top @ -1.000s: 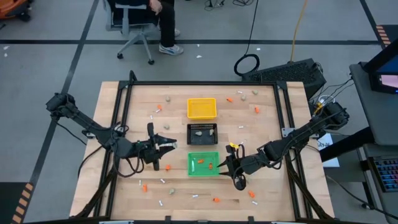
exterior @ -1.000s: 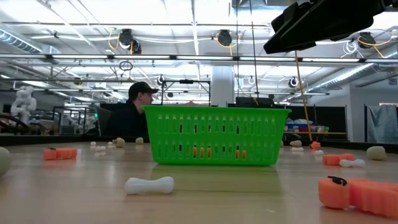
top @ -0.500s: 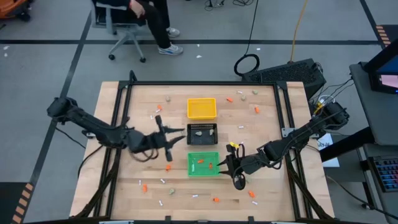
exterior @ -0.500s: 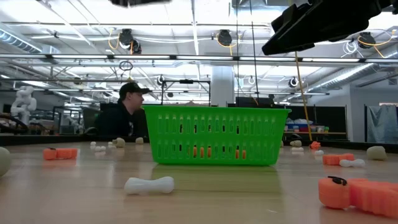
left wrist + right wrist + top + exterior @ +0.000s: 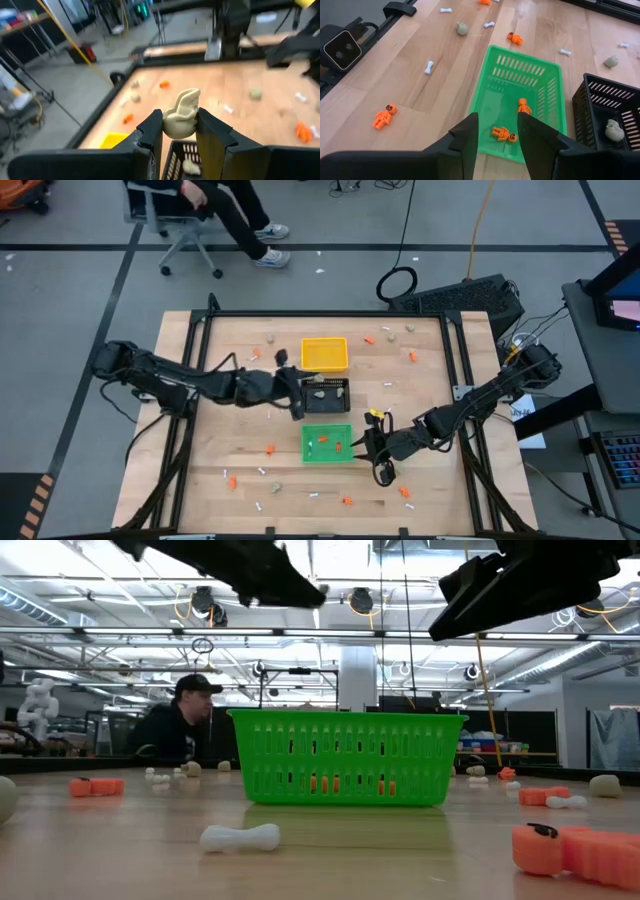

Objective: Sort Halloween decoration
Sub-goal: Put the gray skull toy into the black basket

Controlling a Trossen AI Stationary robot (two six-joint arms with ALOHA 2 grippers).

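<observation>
My left gripper [image 5: 303,388] hangs at the black tray's [image 5: 325,395] left edge, shut on a beige-grey lump [image 5: 182,117]. Two other lumps lie in that tray. My right gripper [image 5: 360,447] hovers open and empty over the right edge of the green tray [image 5: 520,110], which holds two orange bits [image 5: 522,106] [image 5: 504,134]. The yellow tray [image 5: 324,353] stands on the far side of the black one. In the low view, both grippers show high above the table, the left [image 5: 300,592] and the right [image 5: 520,585]. My left gripper pinches the lump's lower part [image 5: 177,129] between its two fingers [image 5: 152,132]. The lump's upper part sticks out past the fingertips. The fingers come nearly level from the table's left. The lump is lifted clear, above the black tray's edge.
Orange bits [image 5: 270,448], white sticks [image 5: 240,837] and lumps [image 5: 270,338] lie scattered over the wooden table on all sides of the three trays. A black frame [image 5: 190,380] borders the table. A person on a chair [image 5: 215,205] sits beyond the far edge.
My left gripper has swung toward the table's right and far edges with the lump, from left of the green tray to the black tray's left edge, rolling about its own axis. The lump has stayed pinched. The person beyond the table has rolled leftward.
</observation>
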